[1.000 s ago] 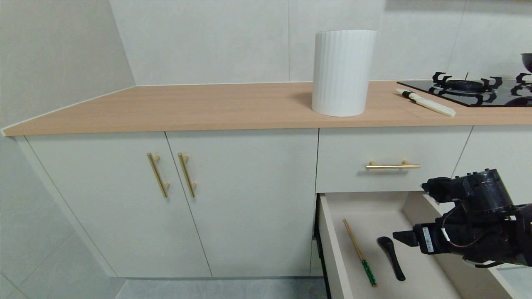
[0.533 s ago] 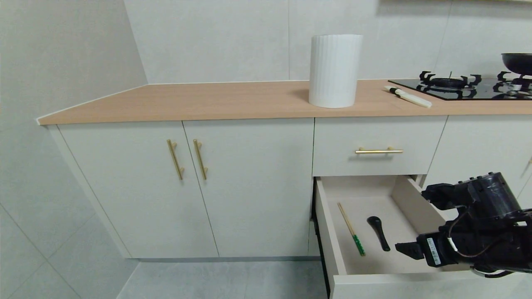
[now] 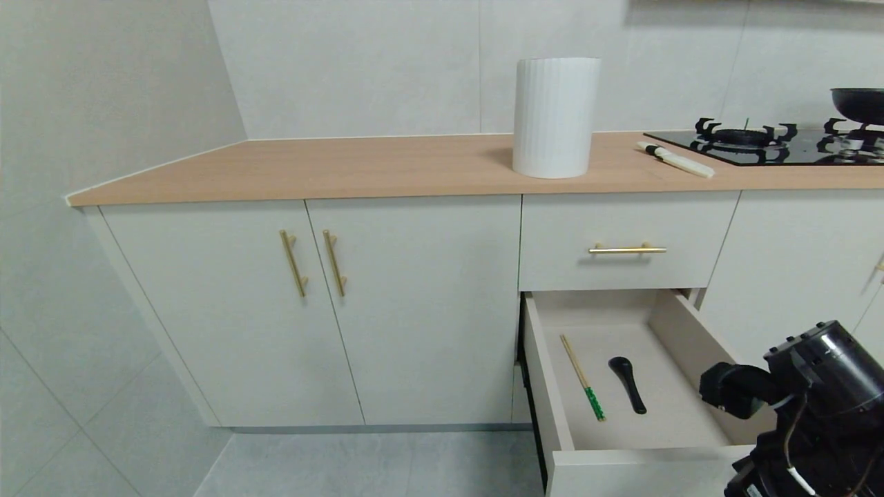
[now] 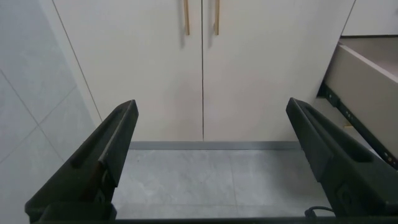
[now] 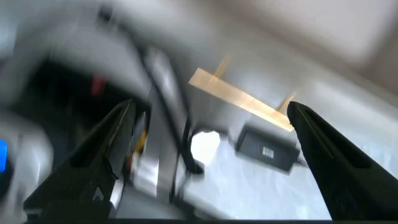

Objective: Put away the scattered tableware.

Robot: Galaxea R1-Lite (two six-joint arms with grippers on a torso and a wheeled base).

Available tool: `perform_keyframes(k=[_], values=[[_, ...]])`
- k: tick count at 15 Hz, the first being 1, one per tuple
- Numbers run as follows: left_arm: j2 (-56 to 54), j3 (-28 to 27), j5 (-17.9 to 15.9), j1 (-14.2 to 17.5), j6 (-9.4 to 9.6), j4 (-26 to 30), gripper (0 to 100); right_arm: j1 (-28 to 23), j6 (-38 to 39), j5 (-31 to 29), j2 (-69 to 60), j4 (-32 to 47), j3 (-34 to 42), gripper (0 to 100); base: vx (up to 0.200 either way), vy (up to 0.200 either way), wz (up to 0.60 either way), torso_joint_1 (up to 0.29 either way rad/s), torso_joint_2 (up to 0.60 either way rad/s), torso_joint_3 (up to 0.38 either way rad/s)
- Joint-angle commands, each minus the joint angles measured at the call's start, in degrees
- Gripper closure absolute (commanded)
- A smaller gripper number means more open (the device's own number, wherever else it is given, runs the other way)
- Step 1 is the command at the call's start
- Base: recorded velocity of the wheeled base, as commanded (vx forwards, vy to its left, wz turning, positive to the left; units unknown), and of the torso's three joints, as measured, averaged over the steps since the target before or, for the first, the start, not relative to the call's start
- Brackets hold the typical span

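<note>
— Jaws of the left gripper (image 4: 210, 107) are seen spread wide, nothing held, before flat cabinet doors (image 4: 261, 68). And the right?

— The right gripper (image 5: 210, 107) is shown equally wide and bare, its surroundings blurred. Tableware is added by the head view: slim wooden chopsticks (image 3: 582, 378), green-tipped, and a glossy black spoon (image 3: 627, 384) are laid side by side in the open drawer (image 3: 545, 366), lower right of the frame. A pale knife (image 3: 675, 159) is seen on the wood-grain counter (image 3: 345, 169), upper right, near a ribbed white cylinder (image 3: 554, 117).
</note>
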Motion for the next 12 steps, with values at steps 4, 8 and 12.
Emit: perform_keyframes(k=[4, 8, 12], values=[[0.0, 0.0, 0.0, 0.0, 0.01, 0.0, 0, 5.3, -0.3, -0.3, 7.9, 2.7, -0.2, 0, 0.000, 0.000, 0.00, 0.000, 0.00, 0.000], [0.0, 0.0, 0.0, 0.0, 0.01, 0.0, 0, 3.9, 3.3, -0.6, 11.2, 2.0, -2.1, 0, 0.000, 0.000, 0.00, 0.000, 0.00, 0.000], [0.0, 0.0, 0.0, 0.0, 0.01, 0.0, 0, 2.3, 8.6, -8.2, 15.9, 2.0, -5.0, 0, 0.000, 0.000, 0.00, 0.000, 0.00, 0.000]])
